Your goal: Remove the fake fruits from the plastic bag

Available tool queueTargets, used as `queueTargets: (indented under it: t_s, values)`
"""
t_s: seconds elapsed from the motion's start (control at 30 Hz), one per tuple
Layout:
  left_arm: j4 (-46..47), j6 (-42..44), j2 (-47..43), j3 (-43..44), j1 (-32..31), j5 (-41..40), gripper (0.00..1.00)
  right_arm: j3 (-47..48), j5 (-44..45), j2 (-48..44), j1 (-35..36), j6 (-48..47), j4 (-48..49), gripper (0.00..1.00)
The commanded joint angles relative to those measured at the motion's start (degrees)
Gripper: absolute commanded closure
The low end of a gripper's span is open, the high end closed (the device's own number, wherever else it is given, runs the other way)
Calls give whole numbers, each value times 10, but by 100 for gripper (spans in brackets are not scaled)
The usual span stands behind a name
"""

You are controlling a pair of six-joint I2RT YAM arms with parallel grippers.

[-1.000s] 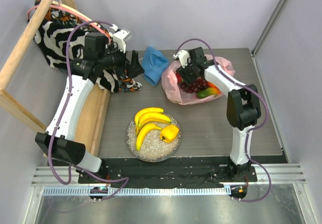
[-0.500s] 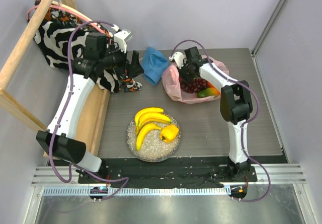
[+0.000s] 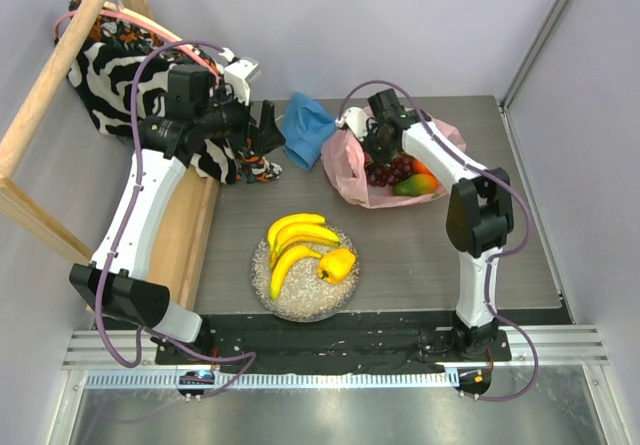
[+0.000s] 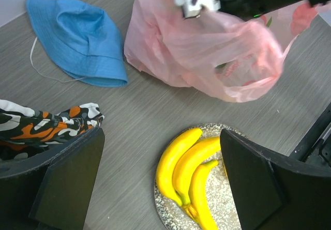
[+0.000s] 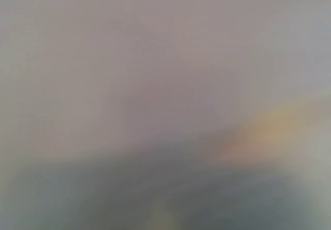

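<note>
Right gripper (image 3: pixel 381 153) sits inside the plastic bag (image 3: pixel 347 160) at table 1 o'clock, above the grapes (image 3: pixel 384 174); its wrist view is pure blur, so can't tell its jaw state. Left gripper (image 3: pixel 264 133) has jaws apart at 10 o'clock. Banana bunch (image 3: pixel 296 243) and yellow pepper (image 3: pixel 337 264) are on the plate (image 3: pixel 262 275) at 6 o'clock.

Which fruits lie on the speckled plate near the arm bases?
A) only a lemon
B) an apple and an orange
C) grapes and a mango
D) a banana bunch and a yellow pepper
D: the plate holds the banana bunch and the yellow pepper, while the grapes sit inside the pink bag.
</note>
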Motion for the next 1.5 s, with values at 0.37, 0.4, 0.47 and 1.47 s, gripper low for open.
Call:
queueTargets:
  t_s: [0.37,0.4,0.47,1.47]
  values:
    - [41,-59,27,114,0,49,0,-77,148,-359,0,-50,-126,99]
    - [41,-59,30,120,0,49,0,-106,153,-369,-1,-54,-129,99]
    - [41,-58,36,133,0,49,0,-138,159,-387,1,-67,-130,99]
    - [13,-6,18,137,0,9,0,-133,-49,-637,-52,-79,12,99]
